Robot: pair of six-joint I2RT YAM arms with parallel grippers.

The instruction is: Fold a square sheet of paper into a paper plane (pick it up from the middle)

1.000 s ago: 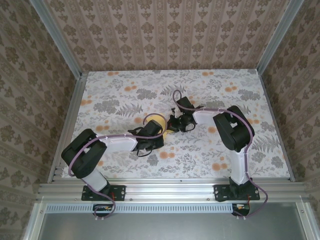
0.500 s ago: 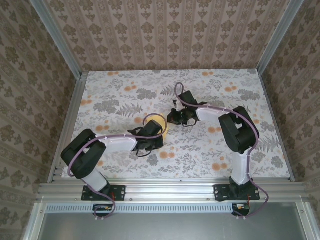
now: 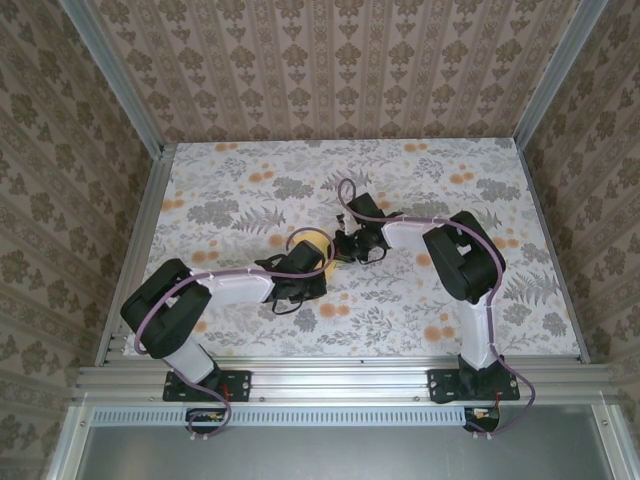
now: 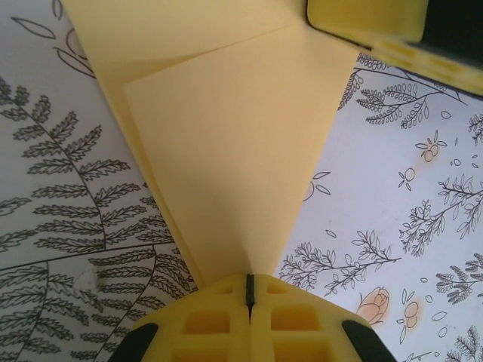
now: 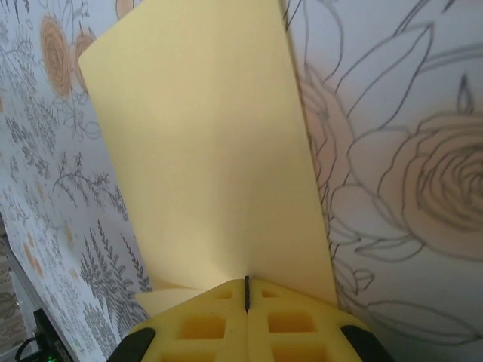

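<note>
The yellow paper (image 3: 318, 246) lies mid-table between the two arms, partly folded, mostly hidden by them from above. In the left wrist view the paper (image 4: 226, 143) narrows to a point with a folded flap on top, and my left gripper (image 4: 249, 290) is shut on that point. The right gripper's yellow fingers (image 4: 377, 23) show at its top right corner. In the right wrist view the paper (image 5: 204, 158) rises as a curved panel, and my right gripper (image 5: 247, 294) is shut on its near edge. From above, my left gripper (image 3: 312, 262) and right gripper (image 3: 340, 250) meet at the paper.
A floral-print cloth (image 3: 250, 190) covers the table, with small orange flower prints (image 3: 335, 312) scattered on it. Metal rails (image 3: 140, 250) and patterned walls (image 3: 330, 60) close in the left, right and far sides.
The right gripper has stayed shut at the paper, moving only a little. The left arm has hardly moved.
</note>
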